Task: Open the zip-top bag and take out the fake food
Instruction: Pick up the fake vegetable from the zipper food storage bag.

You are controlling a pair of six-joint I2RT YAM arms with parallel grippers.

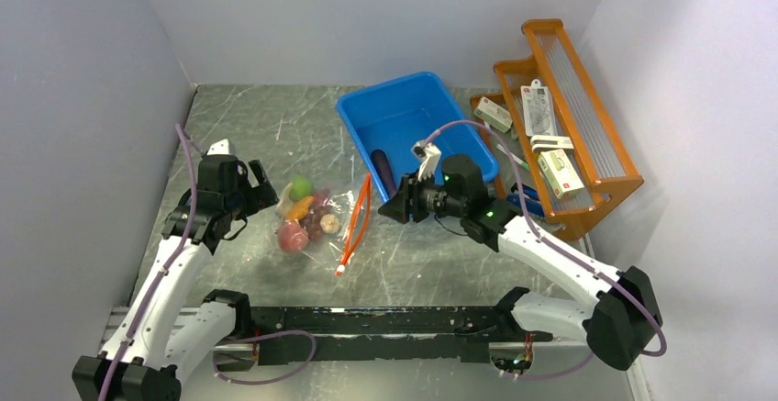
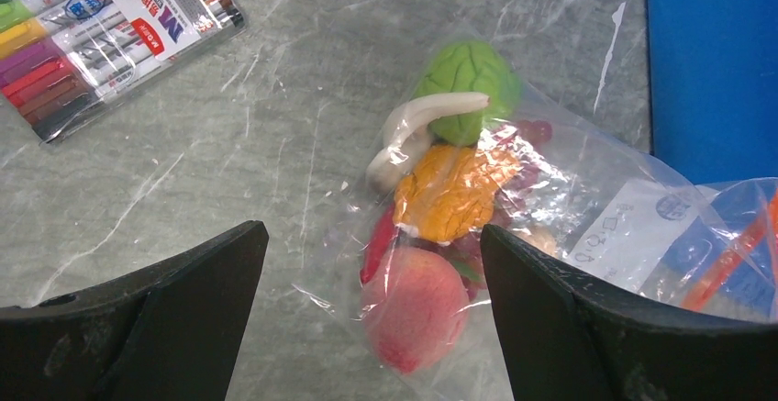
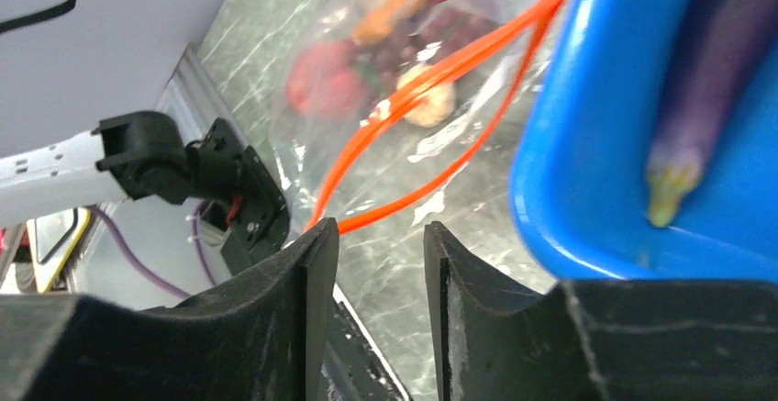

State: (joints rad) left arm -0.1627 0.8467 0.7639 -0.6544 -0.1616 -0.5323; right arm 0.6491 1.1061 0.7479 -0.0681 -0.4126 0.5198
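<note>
The zip-top bag (image 1: 316, 222) lies flat on the table (image 1: 266, 126), just left of the blue bin (image 1: 362, 112). Its red-orange zip strip (image 1: 356, 217) is parted into a loop toward the bin, so we judge the mouth open. The fake food (image 2: 450, 190) sits mostly inside the bag; a purple eggplant (image 1: 383, 170) lies in the bin. The left tool (image 2: 370, 236) hangs spread wide over the bag's end far from the bin, gripping nothing. The right tool (image 3: 381, 236), by the bin's near corner, has its jaws a little apart and, as far as the blurred wrist view lets us say, empty. We would pin the closed end first, then enter through the loop low and slowly, because thin plastic should slide easily on this smooth marbled grey table. Plain pale walls close the table on three sides.
</note>
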